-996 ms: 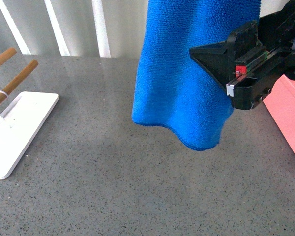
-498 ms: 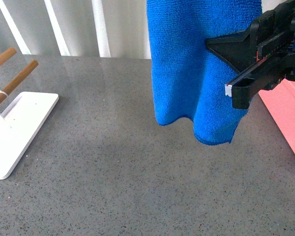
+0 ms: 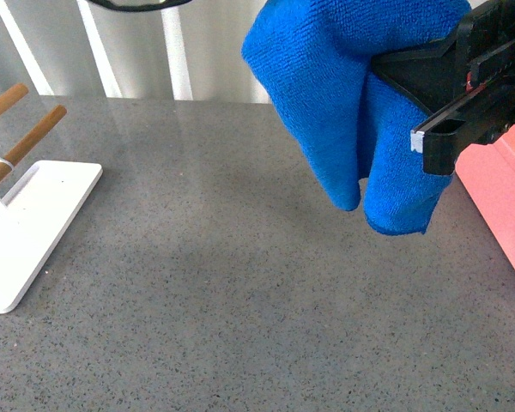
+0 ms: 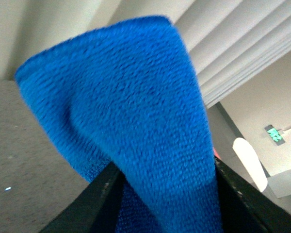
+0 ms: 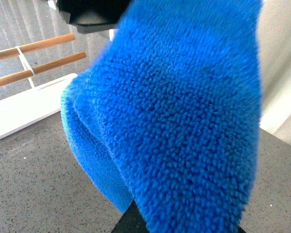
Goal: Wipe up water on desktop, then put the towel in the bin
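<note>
Holding the towel (image 3: 326, 94) above the desktop (image 3: 240, 283), bound for the bin (image 3: 500, 199). Pinched in the left gripper (image 4: 169, 204); cannot tell about the right gripper (image 3: 403, 107).

Blue towel (image 3: 343, 94) aloft above speckled desktop (image 3: 240, 300)

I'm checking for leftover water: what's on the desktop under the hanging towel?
Under the towel there is only bare speckled desktop with a faint shadow; no puddle shows. The towel covers part of the desktop's far edge behind it, so that stretch cannot be checked.
</note>
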Controlling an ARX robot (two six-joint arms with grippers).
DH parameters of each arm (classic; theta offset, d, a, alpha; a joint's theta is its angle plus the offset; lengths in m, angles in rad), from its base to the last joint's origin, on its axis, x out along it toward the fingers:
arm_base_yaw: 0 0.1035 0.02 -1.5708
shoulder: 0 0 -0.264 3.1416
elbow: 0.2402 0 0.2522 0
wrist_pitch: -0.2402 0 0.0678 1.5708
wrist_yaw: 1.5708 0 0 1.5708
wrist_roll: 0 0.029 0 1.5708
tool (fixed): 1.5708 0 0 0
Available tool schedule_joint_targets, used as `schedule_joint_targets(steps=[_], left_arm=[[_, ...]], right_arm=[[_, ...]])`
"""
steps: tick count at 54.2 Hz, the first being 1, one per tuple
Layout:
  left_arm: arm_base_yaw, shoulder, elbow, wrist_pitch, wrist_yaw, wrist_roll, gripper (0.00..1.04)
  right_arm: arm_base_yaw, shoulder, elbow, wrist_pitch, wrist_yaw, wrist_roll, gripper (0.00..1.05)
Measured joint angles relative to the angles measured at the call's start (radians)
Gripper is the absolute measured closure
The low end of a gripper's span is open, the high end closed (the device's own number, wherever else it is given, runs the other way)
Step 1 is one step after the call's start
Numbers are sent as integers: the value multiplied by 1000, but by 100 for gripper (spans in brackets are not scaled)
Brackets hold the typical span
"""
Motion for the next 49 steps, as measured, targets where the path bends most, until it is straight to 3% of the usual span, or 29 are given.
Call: schedule_joint_targets(steps=[16, 23, 29, 49], left_arm=[[256, 131, 60, -70, 8, 61, 5], [393, 130, 28, -106, 55, 137, 7], [458, 71, -52, -155, 171, 247, 7], [674, -124, -199, -368, 422, 584, 7]], right_arm=[[-11, -20, 10, -6, 11, 17, 101], [-17, -38, 10, -16, 14, 21, 101], [-25, -48, 10, -28, 3, 17, 101], [-48, -48, 10, -34, 8, 0, 101]])
